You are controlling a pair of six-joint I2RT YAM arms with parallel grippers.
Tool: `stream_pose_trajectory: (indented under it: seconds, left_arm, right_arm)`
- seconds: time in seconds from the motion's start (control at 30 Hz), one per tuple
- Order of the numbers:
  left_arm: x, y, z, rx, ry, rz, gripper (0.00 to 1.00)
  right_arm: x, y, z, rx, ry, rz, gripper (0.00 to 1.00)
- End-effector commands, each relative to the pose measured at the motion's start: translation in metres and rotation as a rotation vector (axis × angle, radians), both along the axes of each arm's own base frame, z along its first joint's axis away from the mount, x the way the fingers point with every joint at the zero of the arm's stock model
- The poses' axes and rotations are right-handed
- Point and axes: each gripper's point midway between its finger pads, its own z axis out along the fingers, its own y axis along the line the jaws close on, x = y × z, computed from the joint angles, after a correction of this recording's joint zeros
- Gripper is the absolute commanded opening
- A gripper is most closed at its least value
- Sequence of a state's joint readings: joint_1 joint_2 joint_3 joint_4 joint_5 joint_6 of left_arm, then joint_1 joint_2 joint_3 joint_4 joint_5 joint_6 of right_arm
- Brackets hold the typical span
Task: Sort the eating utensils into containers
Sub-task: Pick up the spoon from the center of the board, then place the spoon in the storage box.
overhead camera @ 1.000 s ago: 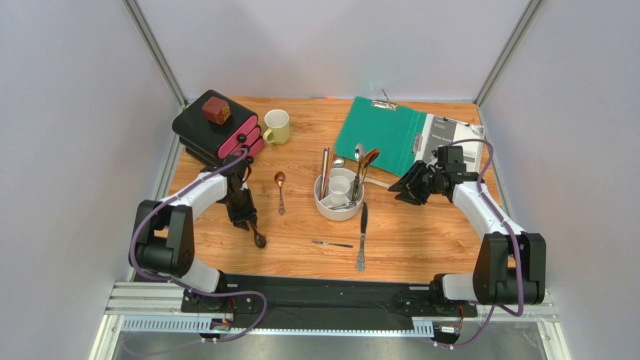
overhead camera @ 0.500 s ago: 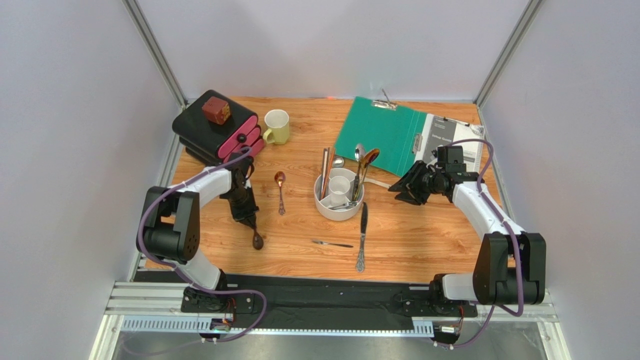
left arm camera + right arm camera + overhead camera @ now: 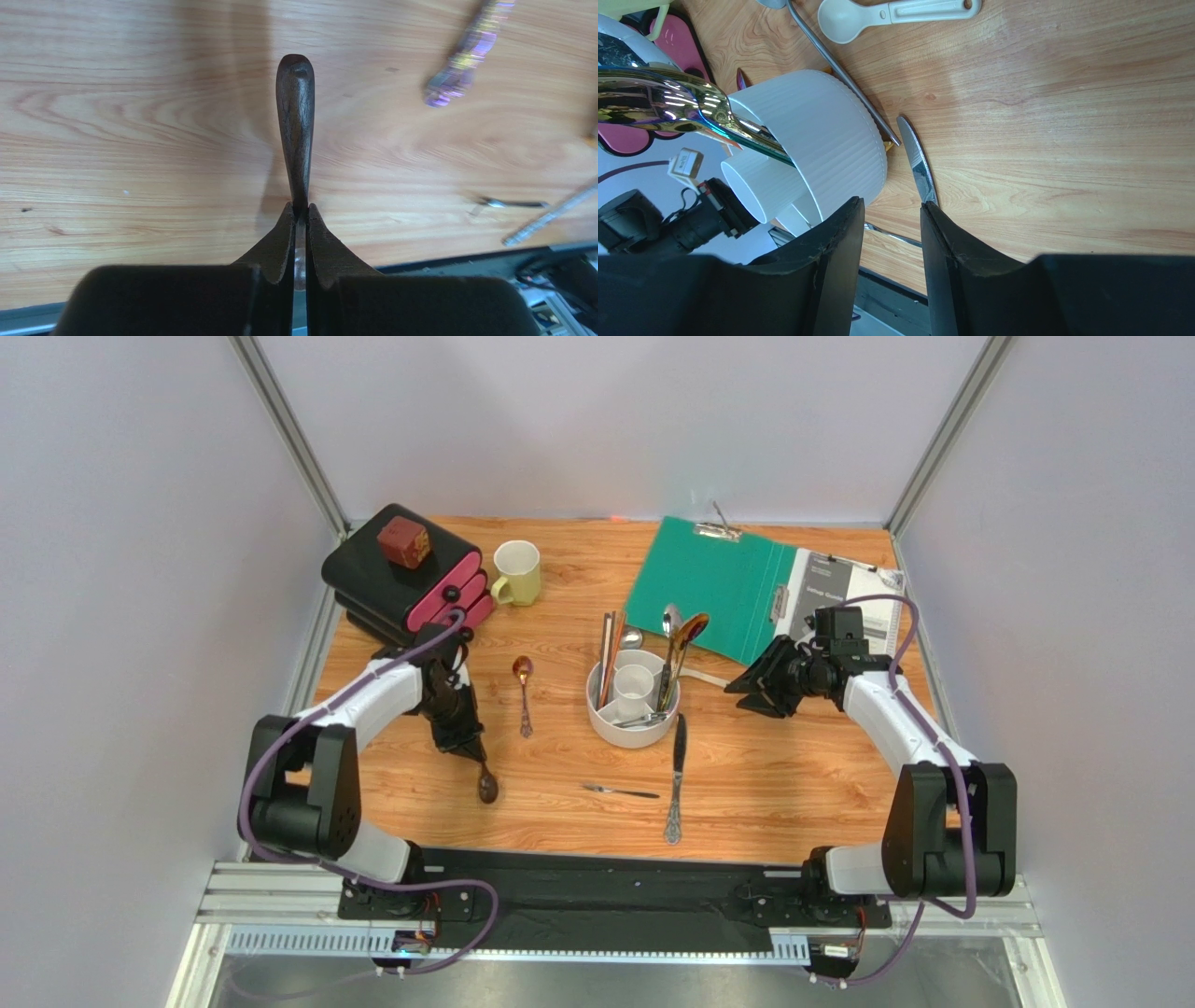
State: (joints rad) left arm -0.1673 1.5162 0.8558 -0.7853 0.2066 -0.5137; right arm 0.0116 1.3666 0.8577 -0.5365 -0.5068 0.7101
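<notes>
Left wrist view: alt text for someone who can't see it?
The left tool is shut on the handle of a dark brown spoon, handle end pointing away over the wooden table. An iridescent purple utensil lies at upper right.

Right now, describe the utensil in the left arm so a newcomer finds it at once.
Start at the black-and-pink stack in the table's far left corner and follow the left arm toward the near edge. Its jaws are shut on a dark brown spoon, bowl pointing nearward. It alone is matte brown; the loose spoon to its right is iridescent.
</notes>
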Motion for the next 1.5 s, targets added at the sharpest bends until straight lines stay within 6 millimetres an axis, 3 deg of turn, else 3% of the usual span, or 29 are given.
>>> stream_pose_trajectory:
  seconds: [0.0,0.17,0.3,0.47,0.53,0.57,0.8,1.2,1.47]
  left_arm:
    - [0.032,-0.026,0.059,-0.166,-0.199,-0.069,0.0]
    - [0.058,-0.051,0.121,-0.259,-0.38,-0.146,0.0]
    - [0.087,-0.085,0.172,-0.306,-0.536,-0.247,0.0]
    - [0.114,-0.151,0.206,-0.347,-0.686,-0.43,0.0]
    - [0.127,-0.173,0.205,-0.362,-0.714,-0.462,0.0]
    - [0.129,-0.187,0.214,-0.372,-0.747,-0.491,0.0]
    - [0.167,-0.234,0.215,-0.305,-0.894,-0.546,0.0]
    - [0.21,-0.259,0.214,-0.242,-1.017,-0.479,0.0]
    - [0.201,-0.278,0.192,-0.227,-1.01,-0.505,0.0]
  right_arm:
    - [0.017,0.001,0.021,0.008,-0.082,0.002,0.41]
    - [0.014,0.001,0.021,0.013,-0.085,0.006,0.41]
    - [0.012,0.002,0.022,0.015,-0.087,0.006,0.41]
    - [0.009,0.004,0.024,0.033,-0.089,0.004,0.41]
    - [0.008,0.004,0.024,0.032,-0.089,0.0,0.41]
    - [0.008,0.004,0.026,0.033,-0.095,-0.001,0.41]
    - [-0.003,0.005,0.026,0.03,-0.085,0.001,0.41]
    - [-0.017,0.005,0.025,0.013,-0.057,0.012,0.41]
    - [-0.015,0.005,0.024,0.014,-0.045,0.015,0.41]
